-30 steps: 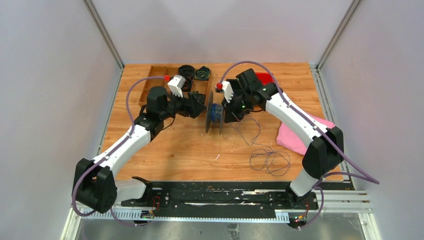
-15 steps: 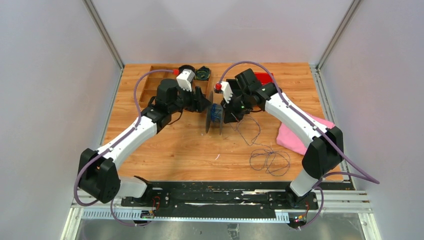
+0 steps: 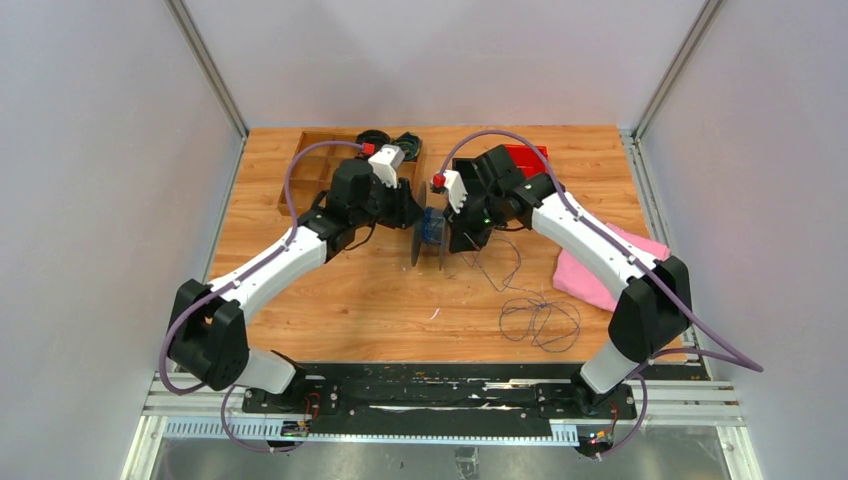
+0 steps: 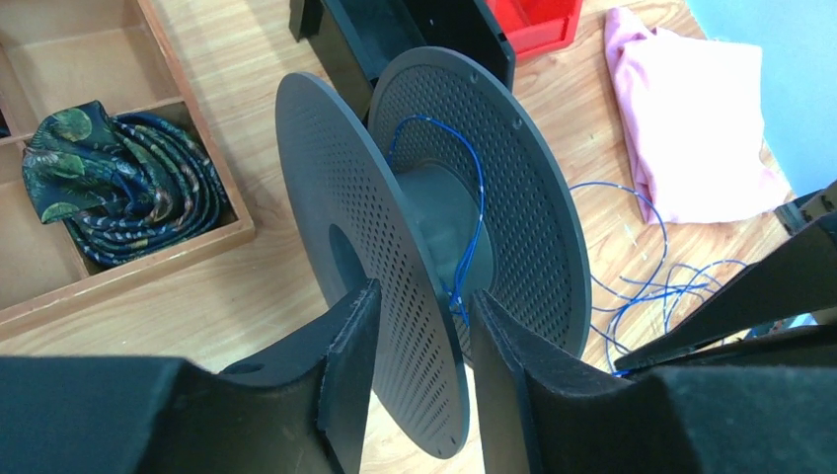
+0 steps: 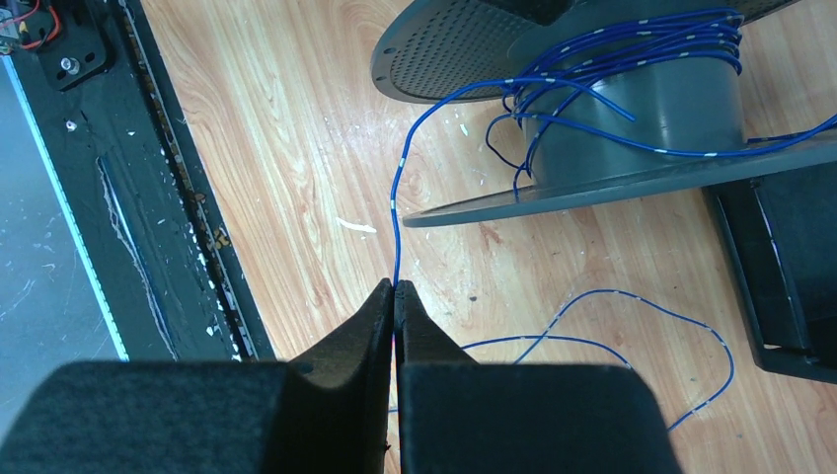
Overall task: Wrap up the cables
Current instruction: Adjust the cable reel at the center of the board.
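A big grey perforated spool (image 3: 430,232) stands on edge mid-table with thin dark blue cable (image 5: 632,39) wound loosely on its hub. My left gripper (image 4: 424,296) is open, its fingers (image 4: 350,346) straddling the spool's near flange (image 4: 395,296) with small gaps either side. My right gripper (image 5: 395,288) is shut on the blue cable (image 5: 395,207) just below the spool (image 5: 632,128). In the top view the right gripper (image 3: 462,238) sits at the spool's right side and the left gripper (image 3: 412,212) at its left. Loose cable loops (image 3: 540,320) lie on the table to the front right.
A wooden compartment tray (image 3: 300,170) at the back left holds a patterned cloth (image 4: 118,188) and black coiled bundles (image 3: 375,138). A red bin (image 3: 525,155) sits behind the right arm. A pink cloth (image 3: 600,270) lies at the right. A black rail (image 3: 430,385) runs along the near edge.
My left arm has moved slightly right, bringing its gripper up to the spool's flange. The right gripper stays shut on the cable, hardly moved.
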### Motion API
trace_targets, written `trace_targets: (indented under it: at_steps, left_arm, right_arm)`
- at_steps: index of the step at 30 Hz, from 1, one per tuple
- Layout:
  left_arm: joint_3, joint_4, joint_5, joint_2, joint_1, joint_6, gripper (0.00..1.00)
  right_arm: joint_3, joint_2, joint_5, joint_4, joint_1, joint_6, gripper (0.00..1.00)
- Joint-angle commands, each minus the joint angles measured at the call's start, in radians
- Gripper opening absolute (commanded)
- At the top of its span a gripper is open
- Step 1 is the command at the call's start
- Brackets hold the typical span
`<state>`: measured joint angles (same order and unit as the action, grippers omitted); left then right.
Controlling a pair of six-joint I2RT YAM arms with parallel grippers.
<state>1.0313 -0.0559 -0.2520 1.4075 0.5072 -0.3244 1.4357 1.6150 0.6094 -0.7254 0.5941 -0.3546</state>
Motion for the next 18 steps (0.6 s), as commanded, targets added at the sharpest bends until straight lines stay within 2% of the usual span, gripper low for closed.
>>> trace_targets:
  at_steps: [1, 9, 18]
  left_arm:
    - [0.033, 0.001, 0.022, 0.012, 0.016, 0.023, 0.40]
    - [0.022, -0.012, 0.028, -0.003, 0.021, 0.043, 0.29]
    - [-0.020, -0.011, 0.019, -0.051, 0.021, 0.075, 0.27]
  right_arm:
    - [-0.023, -0.043, 0.018, 0.034, 0.013, 0.024, 0.01]
    - [-0.037, -0.058, 0.023, 0.047, 0.012, 0.026, 0.01]
    - [-0.012, -0.058, 0.049, 0.033, 0.012, 0.006, 0.01]
